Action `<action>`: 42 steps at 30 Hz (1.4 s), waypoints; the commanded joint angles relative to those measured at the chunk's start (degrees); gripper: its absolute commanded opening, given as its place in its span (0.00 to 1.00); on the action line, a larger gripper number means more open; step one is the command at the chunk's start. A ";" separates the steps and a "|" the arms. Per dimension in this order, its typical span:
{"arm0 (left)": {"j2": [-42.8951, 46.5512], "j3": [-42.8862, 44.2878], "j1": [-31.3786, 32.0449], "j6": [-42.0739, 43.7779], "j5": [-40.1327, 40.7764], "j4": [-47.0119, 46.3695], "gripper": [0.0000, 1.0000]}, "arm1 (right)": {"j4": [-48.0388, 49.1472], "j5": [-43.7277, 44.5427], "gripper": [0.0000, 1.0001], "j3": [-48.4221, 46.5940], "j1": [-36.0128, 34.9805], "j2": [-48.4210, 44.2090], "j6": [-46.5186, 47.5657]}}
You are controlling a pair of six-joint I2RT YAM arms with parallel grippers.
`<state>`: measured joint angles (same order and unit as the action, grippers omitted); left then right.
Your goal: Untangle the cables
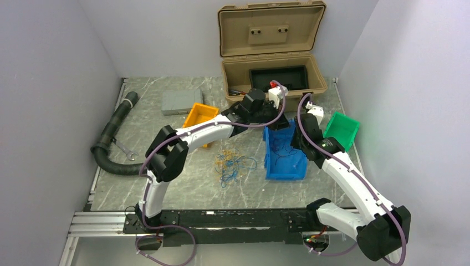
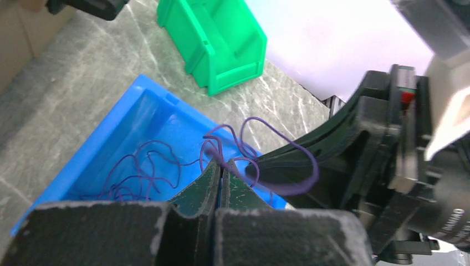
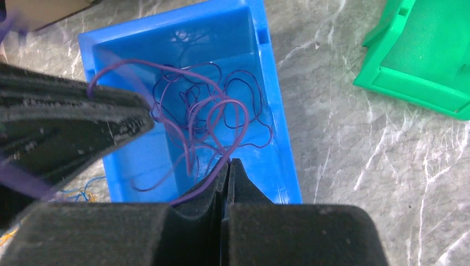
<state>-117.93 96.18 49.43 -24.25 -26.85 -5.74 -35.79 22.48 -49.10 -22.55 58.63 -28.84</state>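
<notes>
The left gripper [image 2: 220,167] is clenched, its two dark fingers pressed together on a thin purple wire [image 2: 266,123]. From the fingertips the wire rises in loose loops and swings off to the gripper's right, towards the black body of the other arm close beside it.

The right gripper [image 3: 228,164] is clamped in the same way, with a purple strand caught between its closed fingertips. That strand curls up and ahead of the tips into a tangle of purple wires [image 3: 208,113], which sits just beyond and below the fingers inside a blue bin [image 3: 266,83]. One loop arcs over the left gripper's fingers, which come in from the right gripper's left side. Whether both grippers hold the same strand cannot be told.

Both grippers hang over the blue bin, near each other. A second heap of yellow and blue wires [image 1: 230,162] lies loose on the marbled table [image 1: 166,183], to the left of the bin and apart from both grippers.

A green bin [image 3: 427,61] stands to the right gripper's right. An orange bin [image 1: 200,115] sits by the left arm, and an open tan case [image 1: 271,50] stands beyond both grippers.
</notes>
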 commanded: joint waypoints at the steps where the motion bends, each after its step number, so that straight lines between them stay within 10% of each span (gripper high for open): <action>1: 0.14 3.80 1.30 -0.99 2.46 0.16 0.00 | 3.37 0.21 0.00 0.86 0.70 -0.68 -0.64; 3: 0.41 3.66 1.30 0.23 5.70 3.41 0.06 | 4.34 -1.11 0.06 1.84 0.74 -1.16 -0.43; 7: 1.30 5.16 1.31 4.08 11.86 14.54 0.41 | 4.40 -2.23 0.59 2.50 0.80 -1.42 -0.82; 15: 8.84 4.34 1.30 7.41 19.27 25.64 0.99 | 2.38 -2.48 0.74 0.59 0.73 -3.63 -0.76; 27: 25.35 -4.07 1.29 10.99 26.18 36.07 0.99 | 1.97 -14.21 0.95 -1.06 0.30 -6.88 5.94; 35: 38.05 -21.62 -1.05 9.38 33.16 41.36 0.99 | 6.16 -28.21 0.91 -0.32 -2.06 -6.42 7.41; 42: 42.20 -35.07 -3.26 4.56 28.72 38.10 0.99 | 14.91 -27.78 0.87 0.22 -18.28 0.71 4.19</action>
<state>-78.13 65.08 46.94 -16.36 3.40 33.65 -28.18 -3.16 -48.25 -32.97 55.13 -23.55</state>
